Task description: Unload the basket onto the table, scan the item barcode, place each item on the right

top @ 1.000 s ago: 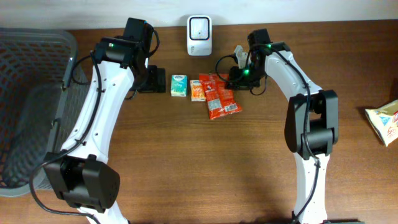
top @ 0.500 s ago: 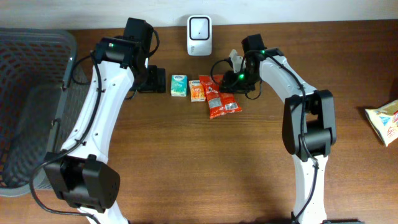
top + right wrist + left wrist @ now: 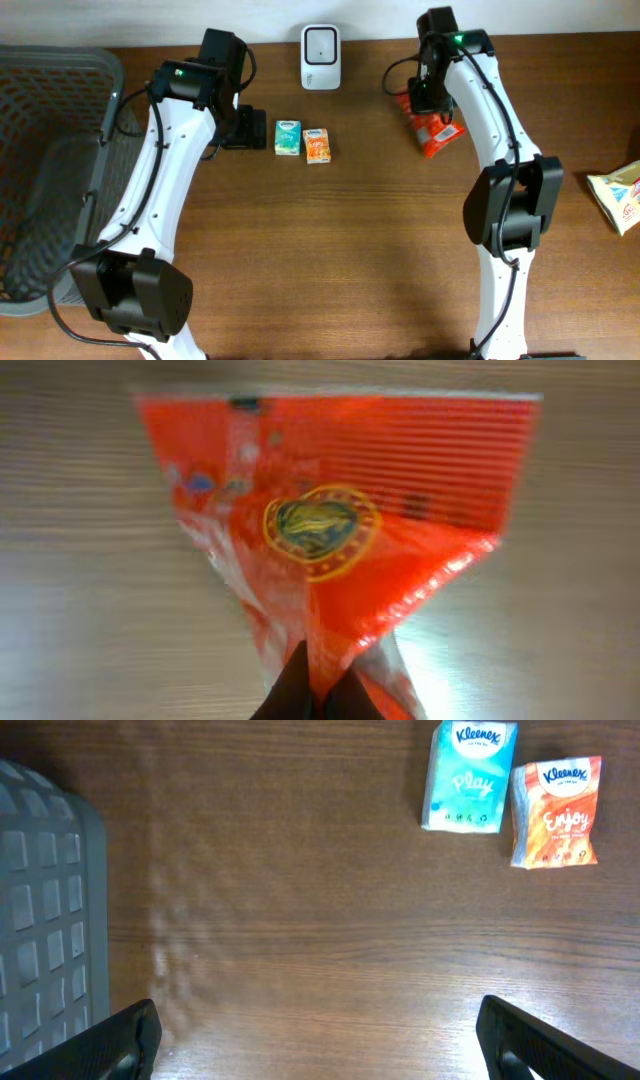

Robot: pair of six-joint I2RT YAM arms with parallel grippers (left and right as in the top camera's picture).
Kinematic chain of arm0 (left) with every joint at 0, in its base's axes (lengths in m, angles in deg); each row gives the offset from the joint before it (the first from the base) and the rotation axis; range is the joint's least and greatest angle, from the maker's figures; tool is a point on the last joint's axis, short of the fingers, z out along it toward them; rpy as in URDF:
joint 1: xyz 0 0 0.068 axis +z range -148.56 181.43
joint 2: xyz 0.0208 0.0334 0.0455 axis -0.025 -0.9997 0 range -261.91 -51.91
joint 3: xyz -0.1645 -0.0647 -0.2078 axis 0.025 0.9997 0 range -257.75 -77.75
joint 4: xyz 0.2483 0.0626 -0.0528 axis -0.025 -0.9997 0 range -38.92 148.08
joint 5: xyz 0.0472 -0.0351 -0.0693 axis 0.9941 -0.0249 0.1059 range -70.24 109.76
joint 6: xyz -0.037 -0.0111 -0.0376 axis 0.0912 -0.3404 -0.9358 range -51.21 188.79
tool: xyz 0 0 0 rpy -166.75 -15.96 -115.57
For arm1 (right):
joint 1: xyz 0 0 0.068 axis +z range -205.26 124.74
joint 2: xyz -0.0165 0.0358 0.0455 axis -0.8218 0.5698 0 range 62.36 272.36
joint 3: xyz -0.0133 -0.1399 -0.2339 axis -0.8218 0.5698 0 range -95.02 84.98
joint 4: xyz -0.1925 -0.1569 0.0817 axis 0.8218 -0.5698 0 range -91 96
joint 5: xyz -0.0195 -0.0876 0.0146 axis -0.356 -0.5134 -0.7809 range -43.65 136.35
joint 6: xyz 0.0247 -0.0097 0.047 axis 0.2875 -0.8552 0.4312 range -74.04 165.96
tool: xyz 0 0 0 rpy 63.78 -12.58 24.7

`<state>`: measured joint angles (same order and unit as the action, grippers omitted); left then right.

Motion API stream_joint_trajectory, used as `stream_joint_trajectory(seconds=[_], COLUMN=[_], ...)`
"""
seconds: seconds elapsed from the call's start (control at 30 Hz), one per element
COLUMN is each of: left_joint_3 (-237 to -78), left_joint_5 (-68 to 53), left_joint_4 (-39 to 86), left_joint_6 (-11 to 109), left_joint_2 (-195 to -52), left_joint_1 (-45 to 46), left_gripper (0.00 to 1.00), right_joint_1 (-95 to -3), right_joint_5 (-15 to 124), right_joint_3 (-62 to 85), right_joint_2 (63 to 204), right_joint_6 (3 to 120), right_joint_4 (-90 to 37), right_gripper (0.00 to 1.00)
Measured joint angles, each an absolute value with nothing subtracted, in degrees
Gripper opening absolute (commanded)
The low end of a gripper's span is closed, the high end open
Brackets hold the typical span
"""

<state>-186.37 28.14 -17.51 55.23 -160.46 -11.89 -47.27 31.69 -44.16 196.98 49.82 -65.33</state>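
Since a second back, the right gripper has hauled the red snack packet out to 4 o'clock of the scanner. Its fingers are pinched tight on the packet's middle, I'd guess so the barcode can be swung to face the scanner. The left gripper hangs spread wide with nothing in it, at 9 o'clock of the teal Kleenex pack and orange Kleenex pack, probably just keeping clear.

Dark brown wooden table, pale wall along its far edge, soft even light
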Motion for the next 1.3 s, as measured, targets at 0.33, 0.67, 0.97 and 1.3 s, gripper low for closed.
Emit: stream_joint_trajectory(seconds=[0.33, 0.67, 0.97, 1.3], left_joint_3=[-186.4, -186.4, -186.4, -186.4], left_joint_5=[28.2, 28.2, 28.2, 28.2], left_joint_4=[-17.5, -17.5, -17.5, -17.5], left_joint_6=[55.2, 55.2, 55.2, 55.2], left_joint_2=[-160.5, -160.5, -160.5, -160.5], left_joint_1=[-11.9, -11.9, -11.9, -11.9], left_gripper=[0.99, 0.99, 0.99, 0.99], right_joint_1=[-43.4, -30.8, -46.3, -55.2], right_joint_5=[3.2, 17.2, 39.3, 54.6], right_joint_3=[-28.3, -27.3, -43.0, -31.4], right_joint_2=[197.8, 198.0, 198.2, 198.2], right_joint_6=[59.3, 61.2, 53.4, 52.0], right_joint_4=[-57.8, -61.0, -68.9, -62.4], right_gripper=[0.04, 0.99, 0.04, 0.04])
